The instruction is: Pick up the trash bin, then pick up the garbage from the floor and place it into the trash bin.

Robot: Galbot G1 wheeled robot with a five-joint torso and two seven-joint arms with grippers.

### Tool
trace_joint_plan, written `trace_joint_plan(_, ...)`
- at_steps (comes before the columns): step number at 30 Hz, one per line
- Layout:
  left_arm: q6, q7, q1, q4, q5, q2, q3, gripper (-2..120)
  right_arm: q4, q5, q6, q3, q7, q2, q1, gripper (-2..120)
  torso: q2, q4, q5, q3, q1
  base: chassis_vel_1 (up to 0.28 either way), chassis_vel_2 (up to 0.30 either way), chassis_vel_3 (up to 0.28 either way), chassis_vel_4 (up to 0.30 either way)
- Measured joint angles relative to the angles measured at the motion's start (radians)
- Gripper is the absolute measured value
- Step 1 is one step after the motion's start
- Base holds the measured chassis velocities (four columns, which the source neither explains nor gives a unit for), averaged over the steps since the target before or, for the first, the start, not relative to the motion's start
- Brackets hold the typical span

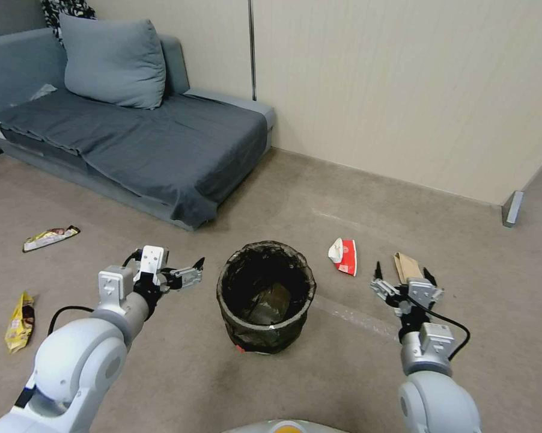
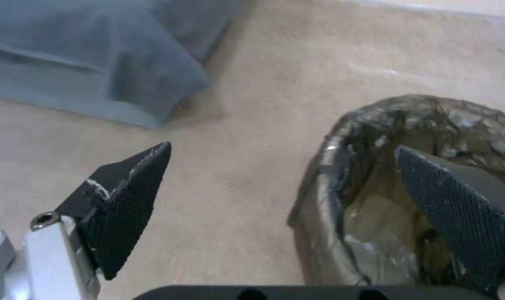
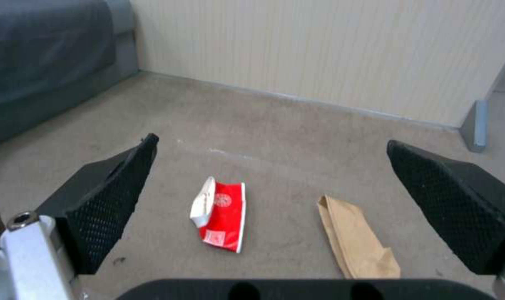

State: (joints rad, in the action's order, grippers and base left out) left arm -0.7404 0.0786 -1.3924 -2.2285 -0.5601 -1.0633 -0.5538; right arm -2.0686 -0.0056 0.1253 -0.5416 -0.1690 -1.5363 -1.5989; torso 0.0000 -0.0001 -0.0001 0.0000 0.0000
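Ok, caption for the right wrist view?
Open right gripper above the floor, facing a red-and-white wrapper and tan paper bag.

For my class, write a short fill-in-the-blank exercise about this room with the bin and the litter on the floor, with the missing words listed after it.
1. The trash bin stands on the floor between the two ____.
2. The left gripper hovers beside the bin with its fingers ____.
3. Ahead of the right gripper lie a tan paper bag and a ____-and-white wrapper.
4. The two yellow snack packets lie on the robot's ____ side.

Missing words: grippers; open; red; left
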Motion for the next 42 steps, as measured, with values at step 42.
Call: trace_joint_plan(42,0.005,0.124,0.445,0.469,-0.238,0.039,0.39,100,0.031,-0.041,-0.029,-0.017,-0.025,-0.04,-0.035,100,0.0,0.0,0.0001,0.0,0.0,0.0,0.0,0.0,0.0)
